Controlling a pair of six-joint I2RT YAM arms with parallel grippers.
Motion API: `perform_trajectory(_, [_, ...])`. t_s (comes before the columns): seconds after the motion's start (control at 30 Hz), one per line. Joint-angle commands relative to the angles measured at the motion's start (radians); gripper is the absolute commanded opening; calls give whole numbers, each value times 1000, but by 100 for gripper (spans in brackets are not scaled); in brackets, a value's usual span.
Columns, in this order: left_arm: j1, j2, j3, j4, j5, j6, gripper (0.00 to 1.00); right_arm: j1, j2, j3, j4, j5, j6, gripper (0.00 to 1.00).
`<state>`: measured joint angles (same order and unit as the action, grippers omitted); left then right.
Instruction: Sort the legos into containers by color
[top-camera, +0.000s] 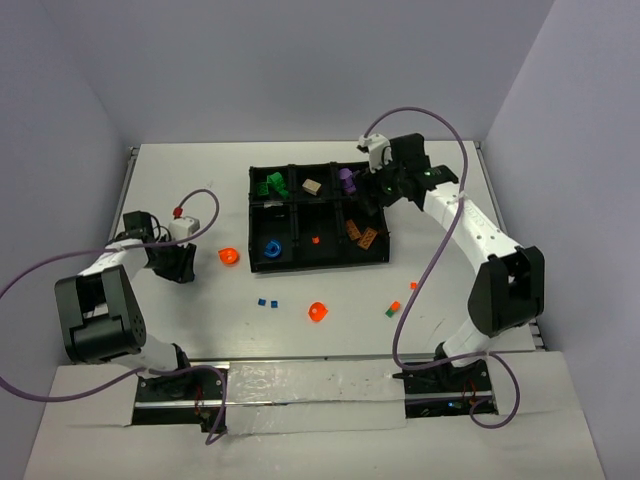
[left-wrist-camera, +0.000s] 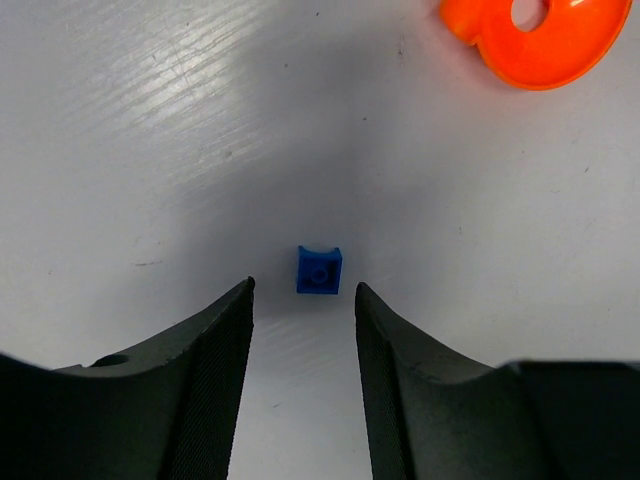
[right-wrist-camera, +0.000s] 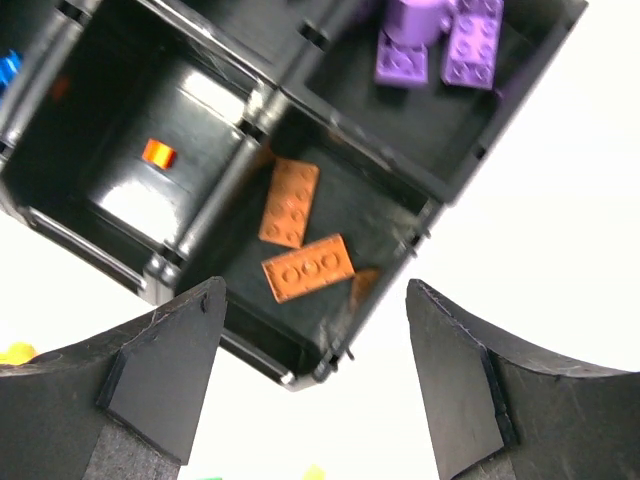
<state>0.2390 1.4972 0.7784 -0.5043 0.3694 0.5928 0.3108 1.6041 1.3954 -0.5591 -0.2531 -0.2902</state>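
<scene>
The blue brick (left-wrist-camera: 319, 270) lay on the desk (left-wrist-camera: 150, 150) at the centre of the left wrist view, just above the tips of the left jaws, which were open, empty and lined up on it. The right jaws, also open and empty, hung over the tray (top-camera: 320, 266), far off.

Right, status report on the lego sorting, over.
Left gripper open, blue brick just ahead. Right gripper open, empty, over brown plates in the tray. Orange ring clear of the brick.
</scene>
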Motion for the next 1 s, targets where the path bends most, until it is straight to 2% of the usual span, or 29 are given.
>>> perform_trajectory(0.0, [-15, 13, 3, 61, 35, 24, 50, -28, -96, -49, -7, -10, -26, 80])
perform_trajectory(0.13, [-29, 25, -4, 66, 32, 27, 47, -44, -116, -88, -5, -5, -30, 80])
perform_trajectory(0.4, [-44, 23, -20, 44, 0, 73, 29, -67, -141, -134, -7, 6, -57, 80])
perform_trajectory(0.5, [-44, 4, -24, 15, -12, 102, 21, -81, -153, -151, -10, 7, -64, 80])
perform_trajectory(0.67, [-44, -55, 25, -71, 2, 121, 2, -96, -224, -228, -10, -10, -107, 80])
perform_trajectory(0.73, [-44, -68, 43, -73, 16, 113, 0, -95, -242, -246, -9, -14, -117, 80])
perform_trajectory(0.8, [-50, -124, 172, -142, 140, 49, 0, -95, -309, -312, -9, -41, -164, 80])
perform_trajectory(0.83, [-50, -127, 180, -148, 148, 25, 0, -95, -327, -328, -10, -45, -172, 80])
perform_trajectory(0.97, [-144, -170, 298, -139, 230, -85, 0, -95, -397, -408, -29, -83, -209, 80])
